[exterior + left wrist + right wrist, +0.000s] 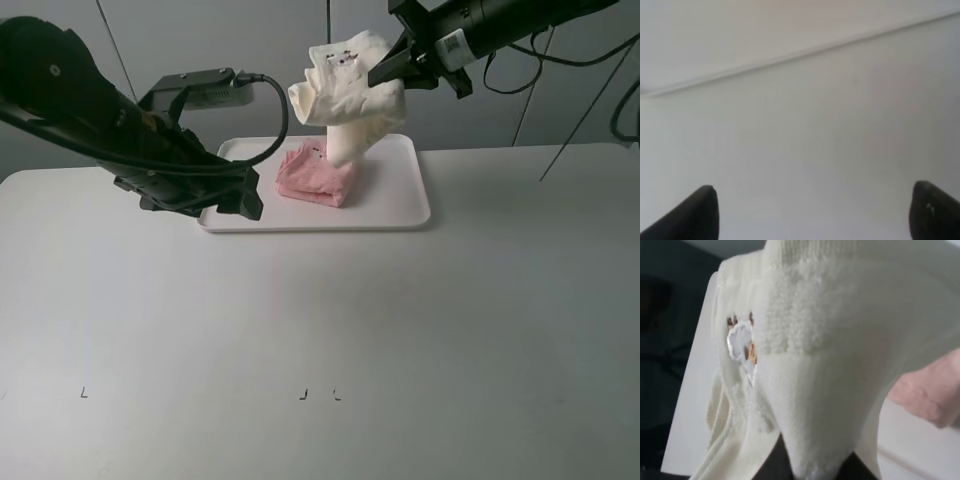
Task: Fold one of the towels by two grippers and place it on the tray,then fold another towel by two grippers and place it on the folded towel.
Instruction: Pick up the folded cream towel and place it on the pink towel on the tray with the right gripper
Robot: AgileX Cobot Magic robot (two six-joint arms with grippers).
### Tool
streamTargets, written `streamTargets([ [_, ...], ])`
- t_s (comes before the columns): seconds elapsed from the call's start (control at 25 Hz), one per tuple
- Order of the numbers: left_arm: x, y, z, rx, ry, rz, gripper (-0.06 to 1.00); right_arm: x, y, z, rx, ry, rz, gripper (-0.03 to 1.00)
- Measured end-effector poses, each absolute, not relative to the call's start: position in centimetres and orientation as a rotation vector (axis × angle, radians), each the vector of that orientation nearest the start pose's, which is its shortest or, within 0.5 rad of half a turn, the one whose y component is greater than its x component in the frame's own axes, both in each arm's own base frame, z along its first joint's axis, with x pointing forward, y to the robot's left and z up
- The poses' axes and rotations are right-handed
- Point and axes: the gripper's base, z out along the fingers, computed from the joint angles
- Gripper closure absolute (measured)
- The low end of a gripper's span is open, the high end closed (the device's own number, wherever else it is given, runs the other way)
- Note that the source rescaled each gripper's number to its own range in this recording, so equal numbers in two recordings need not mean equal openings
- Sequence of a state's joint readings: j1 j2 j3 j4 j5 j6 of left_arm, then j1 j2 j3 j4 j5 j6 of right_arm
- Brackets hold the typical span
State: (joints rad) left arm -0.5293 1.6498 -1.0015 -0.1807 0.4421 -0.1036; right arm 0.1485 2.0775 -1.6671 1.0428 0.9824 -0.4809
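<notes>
The wide white table (320, 330) is bare in its near part except for a few small dark marks (304, 395) close to the front edge. Further back, on the left of the high view, the black left gripper (225, 200) hangs low over the table, just beside the left edge of the flat white rectangular plastic tray (400, 215). In the left wrist view its two dark fingertips (695, 215) stand far apart with only plain pale surface between them, so this gripper is spread wide and holds nothing. On the tray lies the folded pink terry towel (315, 175), a compact bundle resting a little left of the middle of the tray. Above it, and overlapping it in the high view, hangs the cream-white fluffy towel (350, 95), bunched and lifted in the air; I cannot tell whether its lower end touches the pink towel. The black right gripper (390, 72) comes in from the upper right and is closed on the upper part of this cream towel. In the right wrist view the cream towel (830, 365) fills almost the whole picture, with a small embroidered figure (742, 342) on it, and a corner of the pink towel (930, 395) shows behind it on the tray (690, 405).
</notes>
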Motion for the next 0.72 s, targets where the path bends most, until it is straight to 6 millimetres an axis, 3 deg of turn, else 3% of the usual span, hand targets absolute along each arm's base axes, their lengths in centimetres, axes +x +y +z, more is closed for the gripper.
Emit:
streamTargets([
  [0.12,28.3,-17.4,20.9,0.376,2.577,-0.391,-0.04,45.7,15.2,23.2,-0.124,2.452,1.299,0.90],
  [0.32,28.6,-17.5,21.1,0.383,2.536,-0.394,-0.04,48.7,16.8,21.3,0.035,2.334,1.532,0.90],
  [0.52,28.7,-17.5,21.2,0.394,2.519,-0.392,-0.04,50.4,17.0,18.3,0.130,2.317,1.559,0.90],
  [0.72,28.7,-17.5,21.2,0.418,2.509,-0.385,-0.04,51.1,16.9,14.1,0.176,2.372,1.488,0.90],
])
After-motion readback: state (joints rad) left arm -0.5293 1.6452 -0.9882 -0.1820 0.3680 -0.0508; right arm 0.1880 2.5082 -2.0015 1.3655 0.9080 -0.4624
